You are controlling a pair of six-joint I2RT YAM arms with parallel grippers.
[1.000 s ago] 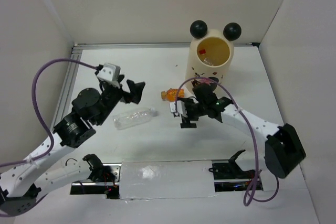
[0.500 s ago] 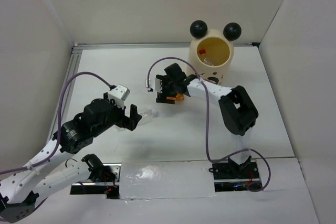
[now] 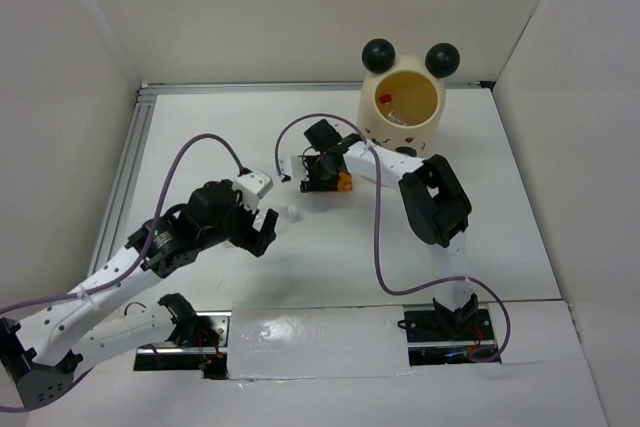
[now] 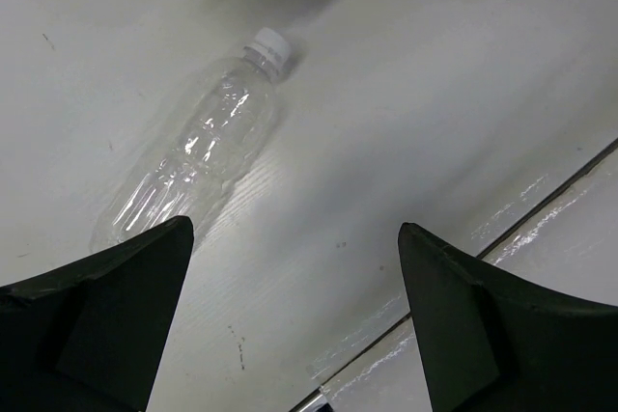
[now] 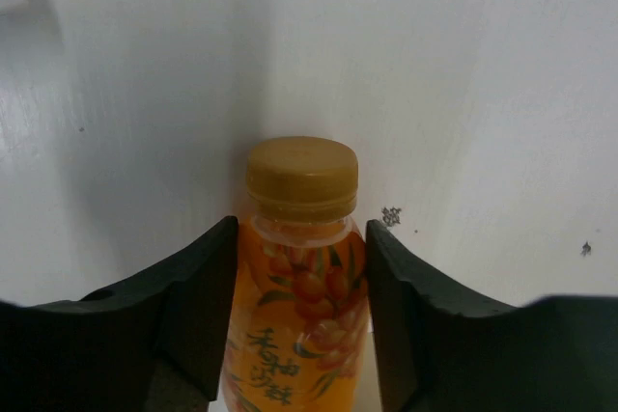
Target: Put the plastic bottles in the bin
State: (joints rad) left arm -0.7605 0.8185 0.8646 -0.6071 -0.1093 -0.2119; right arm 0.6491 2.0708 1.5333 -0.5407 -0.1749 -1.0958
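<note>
A clear plastic bottle with a white cap lies on its side on the table. My left gripper is open just in front of it and touches nothing. From the top view the left gripper covers most of that bottle, and only its cap end shows. My right gripper is shut on an orange-filled bottle with a tan cap, a finger against each side. It lies left of the bin, under the right gripper. A red-labelled bottle lies inside the cream bin.
The bin's two black ball ears stand on its far rim. White walls close the left, back and right sides. A metal rail runs along the left edge. A purple cable loops over the table's middle.
My left gripper has moved down over the clear bottle. My right gripper has swung left to the orange bottle and closed on its sides.
</note>
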